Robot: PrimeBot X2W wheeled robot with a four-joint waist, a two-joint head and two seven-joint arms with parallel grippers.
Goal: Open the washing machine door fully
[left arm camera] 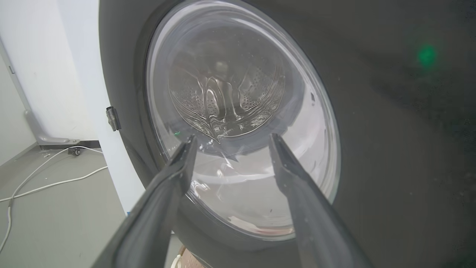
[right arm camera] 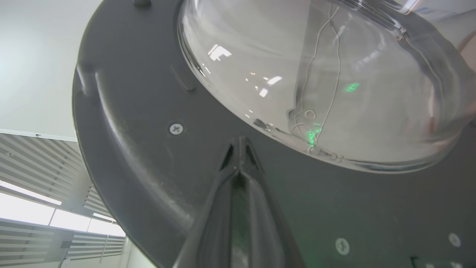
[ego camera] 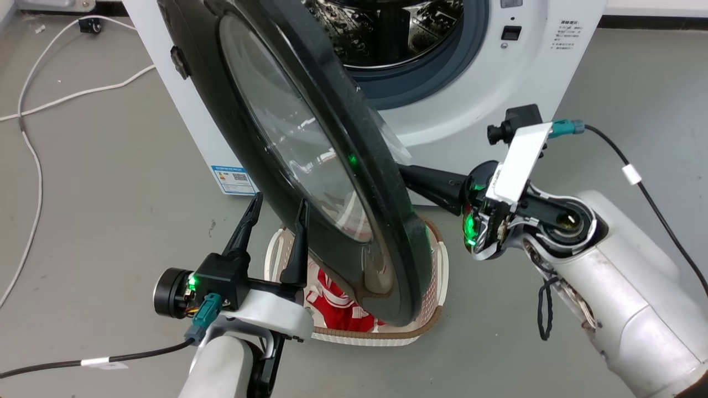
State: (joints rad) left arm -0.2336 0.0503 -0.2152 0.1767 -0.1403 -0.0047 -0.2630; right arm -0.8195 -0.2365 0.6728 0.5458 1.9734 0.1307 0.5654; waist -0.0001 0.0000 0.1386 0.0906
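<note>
The washing machine door (ego camera: 379, 163) is a big glossy black disc with a bulging clear window (ego camera: 287, 132), and it stands swung partway out from the white machine (ego camera: 470, 105). My left gripper (ego camera: 280, 200) is open in front of the door's outer face, its fingers framing the lower part of the glass (left arm camera: 238, 111) and holding nothing. The right arm reaches behind the door, where its dark fingers (ego camera: 434, 185) pass out of sight past the rim. In the right wrist view my right gripper (right arm camera: 241, 140) is shut, tips against the door's dark inner face (right arm camera: 148, 156) just below the glass bowl (right arm camera: 334, 82).
The steel drum (ego camera: 387, 33) shows inside the grey-ringed opening. A white laundry basket (ego camera: 437, 276) with red cloth (ego camera: 337, 309) sits on the floor under the door's lower edge. White cables (ego camera: 33, 155) lie on the grey floor to the left.
</note>
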